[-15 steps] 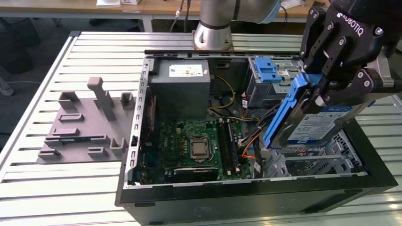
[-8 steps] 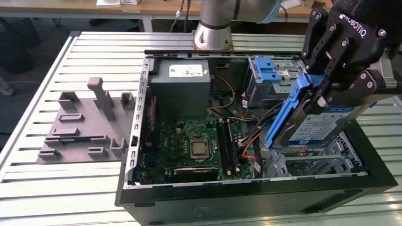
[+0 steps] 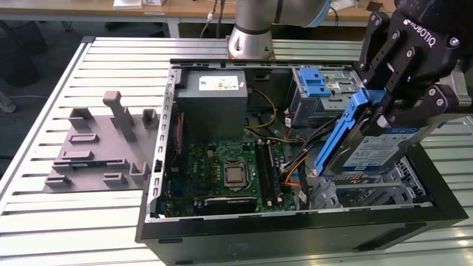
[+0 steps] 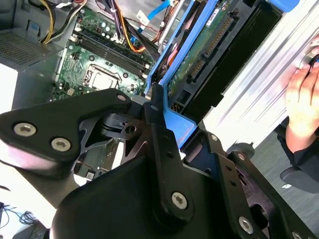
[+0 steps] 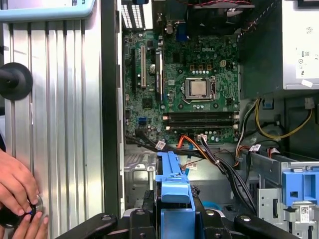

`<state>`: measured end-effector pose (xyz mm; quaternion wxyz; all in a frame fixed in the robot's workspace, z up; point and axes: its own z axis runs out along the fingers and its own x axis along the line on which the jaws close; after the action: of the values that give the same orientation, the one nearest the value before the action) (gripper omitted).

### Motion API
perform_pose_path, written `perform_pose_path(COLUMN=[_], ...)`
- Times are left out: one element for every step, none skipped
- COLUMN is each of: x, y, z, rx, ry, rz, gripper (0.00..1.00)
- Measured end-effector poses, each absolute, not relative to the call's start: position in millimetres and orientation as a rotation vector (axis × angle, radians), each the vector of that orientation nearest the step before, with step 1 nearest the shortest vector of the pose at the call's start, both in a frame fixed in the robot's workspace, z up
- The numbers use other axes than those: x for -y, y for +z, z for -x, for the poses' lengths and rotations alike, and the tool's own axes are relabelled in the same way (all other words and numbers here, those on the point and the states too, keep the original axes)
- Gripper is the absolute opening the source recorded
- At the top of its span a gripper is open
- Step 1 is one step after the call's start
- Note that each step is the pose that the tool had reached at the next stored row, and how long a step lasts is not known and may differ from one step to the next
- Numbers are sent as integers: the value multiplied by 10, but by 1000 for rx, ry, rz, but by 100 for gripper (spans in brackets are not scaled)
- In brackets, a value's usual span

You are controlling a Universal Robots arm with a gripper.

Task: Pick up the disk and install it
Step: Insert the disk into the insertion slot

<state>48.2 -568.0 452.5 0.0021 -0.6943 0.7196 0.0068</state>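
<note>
Looking at the exterior view's right, you see your gripper (image 3: 390, 108) clamped on the disk (image 3: 373, 147) by its blue bracket. The disk hangs tilted on edge over the open case (image 3: 296, 224), to the right of the motherboard (image 3: 229, 172). In the first wrist view a hand (image 5: 17, 186) rests on the bench (image 5: 60, 99).

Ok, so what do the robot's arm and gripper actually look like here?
The arm is a silver-grey metal tube with a light blue joint cap. The gripper is matte black, with white lettering on its body and two chunky fingers built from jointed links, fastened with silver screws.
</note>
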Motion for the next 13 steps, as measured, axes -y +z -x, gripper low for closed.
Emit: perform_pose_path(x=[5681, 5681, 5682, 5683, 5683, 5682, 5682, 5683, 5683, 5683, 5683, 5683, 5683], y=[4521, 4518, 4514, 4510, 4507, 4504, 4500, 4495, 4491, 4488, 4484, 4480, 4476], z=[-491, -501, -512, -526, -542, -558, -575, -591, -607, -624, -641, -657, -674], rx=[-2258, -2258, -2258, -2258, -2258, -2258, -2258, -2258, -2258, -2258, -2258, -2258, -2258], ry=[21, 21, 21, 21, 21, 21, 21, 21, 21, 21, 21, 21, 21], rz=[2178, 2178, 2178, 2178, 2178, 2178, 2178, 2178, 2178, 2178, 2178, 2178, 2178], gripper=[37, 37, 37, 37, 37, 37, 37, 37, 37, 37, 37, 37, 37])
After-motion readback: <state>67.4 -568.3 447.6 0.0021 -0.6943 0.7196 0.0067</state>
